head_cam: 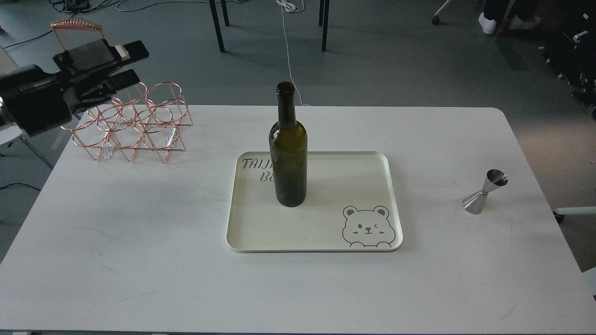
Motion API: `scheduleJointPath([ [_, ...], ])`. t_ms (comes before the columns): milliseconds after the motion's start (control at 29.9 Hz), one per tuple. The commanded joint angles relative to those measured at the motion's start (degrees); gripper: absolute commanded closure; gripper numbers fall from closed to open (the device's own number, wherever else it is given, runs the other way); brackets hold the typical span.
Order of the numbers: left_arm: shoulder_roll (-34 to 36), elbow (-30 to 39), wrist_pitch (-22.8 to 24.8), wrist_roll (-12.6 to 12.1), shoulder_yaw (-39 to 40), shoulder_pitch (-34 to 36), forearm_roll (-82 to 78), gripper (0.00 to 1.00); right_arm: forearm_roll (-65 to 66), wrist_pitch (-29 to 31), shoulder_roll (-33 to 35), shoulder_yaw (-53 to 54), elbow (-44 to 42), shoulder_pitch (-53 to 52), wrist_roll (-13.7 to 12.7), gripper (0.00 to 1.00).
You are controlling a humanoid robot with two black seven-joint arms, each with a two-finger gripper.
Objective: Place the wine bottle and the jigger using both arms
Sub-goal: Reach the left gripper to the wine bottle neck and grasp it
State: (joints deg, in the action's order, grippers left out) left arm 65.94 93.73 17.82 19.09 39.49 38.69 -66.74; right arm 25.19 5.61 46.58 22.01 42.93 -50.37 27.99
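Observation:
The wine bottle (pixel 288 153), dark olive green and without a label, stands upright on the left part of the cream tray (pixel 326 232). The jigger (pixel 484 191), small and silver, stands on the white table at the far right, apart from both arms. My left gripper (pixel 132 63) is raised at the upper left in front of the copper wire rack, with its two fingers apart and nothing between them. A dark shape at the upper right edge may be my right gripper (pixel 582 79); its fingers cannot be told apart.
The copper wire rack (pixel 139 125) stands at the table's back left corner, partly behind my left arm. The tray has a bear drawing (pixel 368 227) at its front right. Chair legs and cables are on the floor beyond the table.

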Motion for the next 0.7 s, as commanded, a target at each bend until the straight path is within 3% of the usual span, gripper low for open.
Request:
scheduleJointPath([
  [0, -5.63, 1.1, -2.43, -0.02, -0.03, 0.94, -15.04, 0.02, -1.28, 0.8, -0.08, 1.19, -0.48, 0.1, 0.01, 0.03],
  [368, -25.24, -0.74, -7.01, -0.19, -0.47, 1.12, -49.43, 0.03, -1.37, 2.56, -0.08, 2.86, -4.0, 0.01, 0.01, 0.02],
  [669, -30.61, -5.66, -7.01, -0.37, -0.56, 1.47, -50.86, 0.06, -1.37, 2.82, 0.09, 2.95, -5.14, 0.27, 0.01, 0.03],
])
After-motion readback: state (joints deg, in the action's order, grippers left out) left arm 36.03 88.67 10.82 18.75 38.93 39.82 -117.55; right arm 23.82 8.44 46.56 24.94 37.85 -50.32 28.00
